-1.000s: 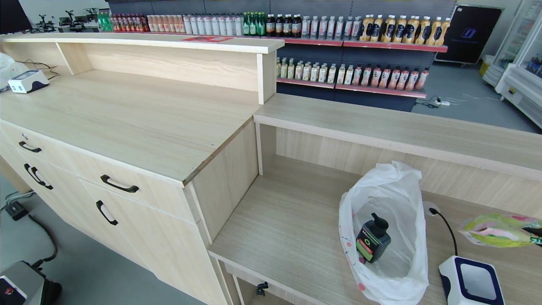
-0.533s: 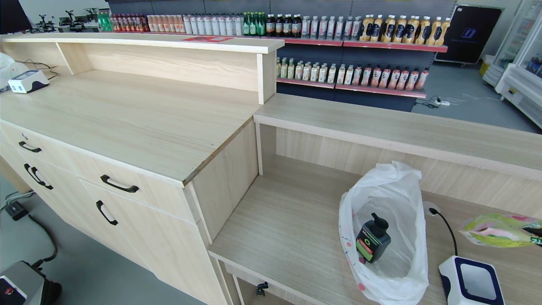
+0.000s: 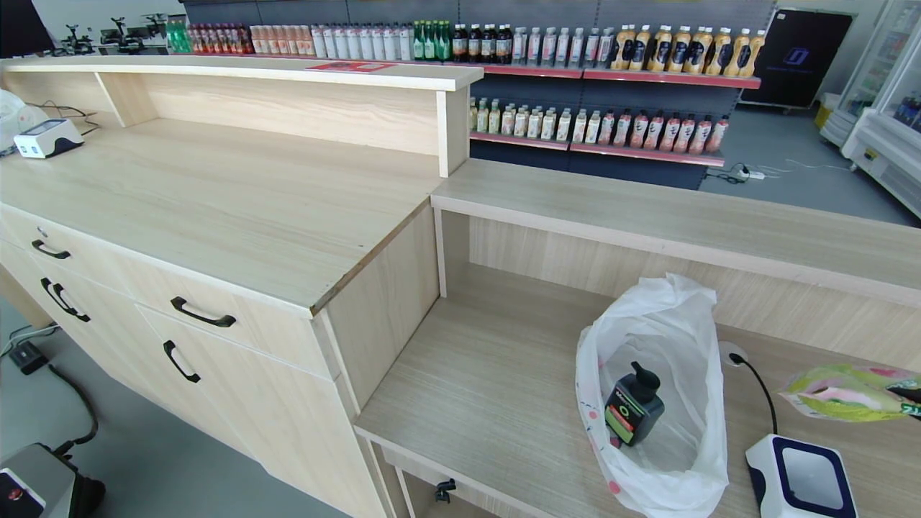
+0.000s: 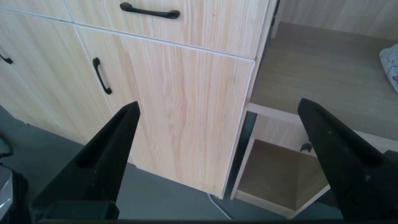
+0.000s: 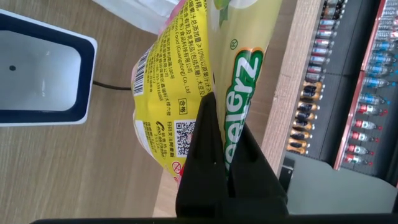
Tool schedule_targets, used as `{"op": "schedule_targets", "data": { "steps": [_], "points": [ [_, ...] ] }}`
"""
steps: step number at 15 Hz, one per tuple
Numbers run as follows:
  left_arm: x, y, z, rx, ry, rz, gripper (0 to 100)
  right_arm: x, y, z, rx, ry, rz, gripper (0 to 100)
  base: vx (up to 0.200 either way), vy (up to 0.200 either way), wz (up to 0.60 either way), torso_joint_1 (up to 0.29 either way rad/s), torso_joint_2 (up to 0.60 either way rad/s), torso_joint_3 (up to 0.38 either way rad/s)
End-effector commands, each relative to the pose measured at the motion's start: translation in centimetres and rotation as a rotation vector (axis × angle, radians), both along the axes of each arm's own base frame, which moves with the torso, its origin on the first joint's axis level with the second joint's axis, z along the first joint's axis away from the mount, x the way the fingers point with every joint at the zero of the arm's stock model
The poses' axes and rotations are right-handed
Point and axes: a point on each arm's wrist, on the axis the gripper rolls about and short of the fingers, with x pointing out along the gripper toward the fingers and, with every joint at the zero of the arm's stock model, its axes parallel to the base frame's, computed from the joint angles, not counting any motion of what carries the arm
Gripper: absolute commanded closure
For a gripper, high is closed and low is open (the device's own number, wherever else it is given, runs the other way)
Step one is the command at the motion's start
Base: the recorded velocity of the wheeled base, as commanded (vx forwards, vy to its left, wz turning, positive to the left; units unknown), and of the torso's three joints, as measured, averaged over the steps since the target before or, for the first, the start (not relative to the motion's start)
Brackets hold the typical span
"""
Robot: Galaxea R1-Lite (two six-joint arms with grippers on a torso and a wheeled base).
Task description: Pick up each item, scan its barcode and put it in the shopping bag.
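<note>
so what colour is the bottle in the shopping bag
Black pump bottle with a red and green label, clearest in the head view.

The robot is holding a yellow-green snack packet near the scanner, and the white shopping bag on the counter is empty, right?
Not quite: the shopping bag is not empty. The head view shows a black pump bottle inside it. The rest stands: the right gripper is shut on the snack packet, near the scanner.
</note>
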Motion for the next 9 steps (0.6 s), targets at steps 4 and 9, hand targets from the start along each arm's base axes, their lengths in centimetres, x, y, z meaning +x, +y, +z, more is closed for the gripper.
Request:
{"op": "schedule_targets", "data": {
  "steps": [4,9],
  "points": [
    [0.01,0.0,0.0,0.0,0.001,0.001,0,-0.26,0.34,-0.13,0.017,0.016,0.002,100,0.0,0.0,0.0,0.0,0.0,0.0],
    [0.01,0.0,0.0,0.0,0.001,0.001,0,-0.26,0.33,-0.25,0.017,0.026,0.006,100,0.0,0.0,0.0,0.0,0.0,0.0]
  ]
}}
